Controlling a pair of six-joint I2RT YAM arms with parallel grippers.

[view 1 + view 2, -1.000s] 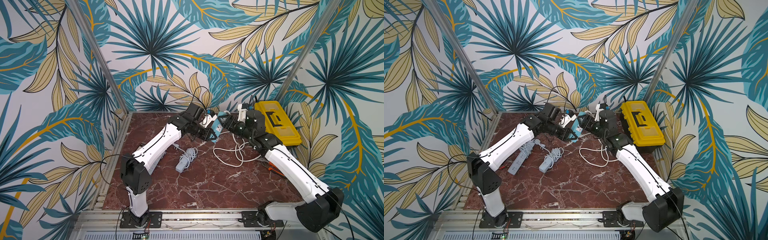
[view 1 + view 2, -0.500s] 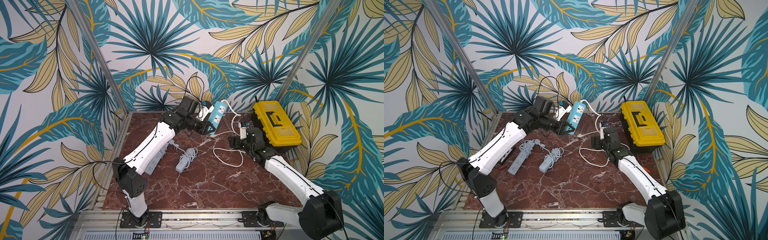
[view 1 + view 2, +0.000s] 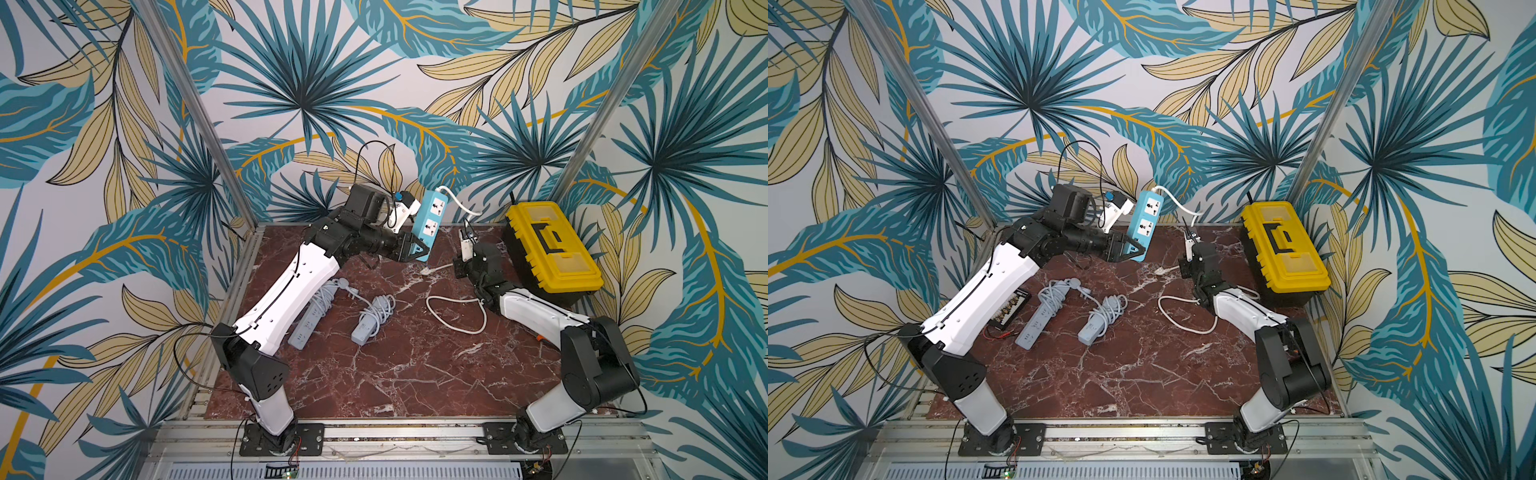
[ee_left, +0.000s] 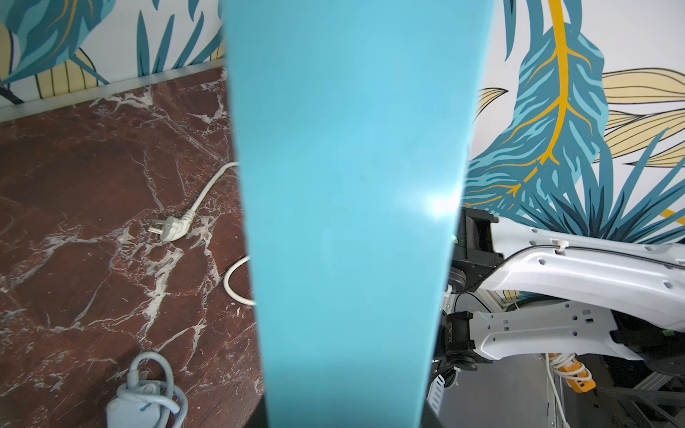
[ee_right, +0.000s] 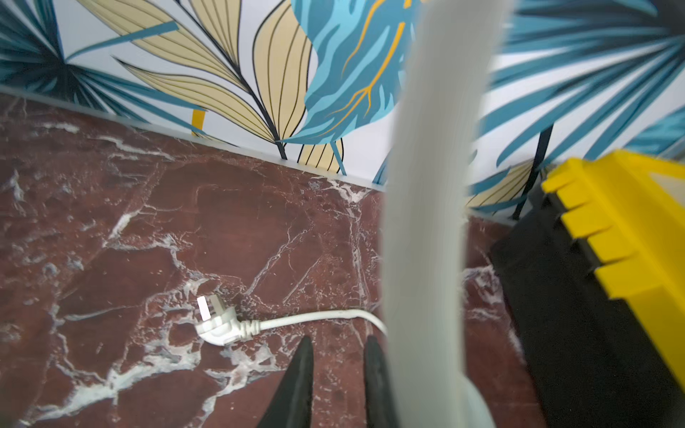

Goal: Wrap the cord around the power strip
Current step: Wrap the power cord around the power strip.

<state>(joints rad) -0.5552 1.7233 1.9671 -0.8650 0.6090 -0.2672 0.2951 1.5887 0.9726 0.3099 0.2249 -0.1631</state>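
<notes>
My left gripper is shut on the lower end of the blue power strip, which stands upright in the air near the back wall; the strip's back fills the left wrist view. Its white cord arcs from the top end down past my right gripper, loops on the table and ends in a plug. In the right wrist view the cord runs beside one finger, outside the jaws. My right gripper has a narrow gap with nothing in it.
A yellow toolbox stands at the back right, close to my right arm. Two grey power strips with wound cords lie left of centre. A small black board lies under my left arm. Walls close the back and sides.
My left gripper has lifted the blue strip and stood it upright. My right gripper drew back from the strip, came lower, and its jaws narrowed.
</notes>
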